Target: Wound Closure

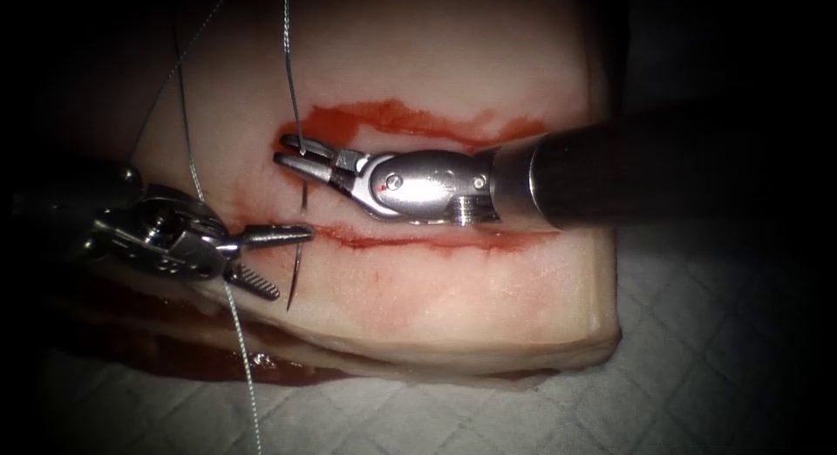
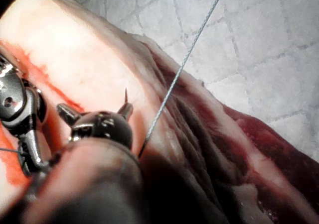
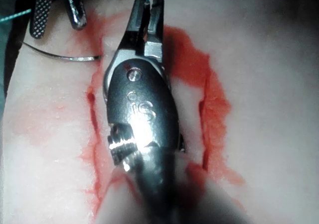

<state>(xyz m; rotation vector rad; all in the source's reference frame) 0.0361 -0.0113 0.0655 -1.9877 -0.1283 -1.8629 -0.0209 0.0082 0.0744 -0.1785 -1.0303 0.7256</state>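
My right tool (image 1: 283, 150) comes in from the right and lies over the tissue (image 1: 436, 307) between two red lines. Its jaws (image 3: 148, 0) are shut on the thread (image 1: 290, 80), which rises straight up from them. The curved needle (image 1: 295, 276) stands in the tissue at the left end of the cut (image 1: 418, 240). Its free pointed end (image 2: 125, 93) reaches toward the front edge. My left tool (image 1: 294, 263) is open, both jaw tips close to the needle's free part, and holds nothing. In the right wrist view the needle (image 3: 60, 56) runs into the red cut edge.
A second run of thread (image 1: 240, 359) passes the left tool and trails down over the front edge onto the white cloth (image 1: 523, 420). Red fluid (image 1: 392, 117) stains the tissue behind the right tool. The tissue's front edge drops off just below the needle.
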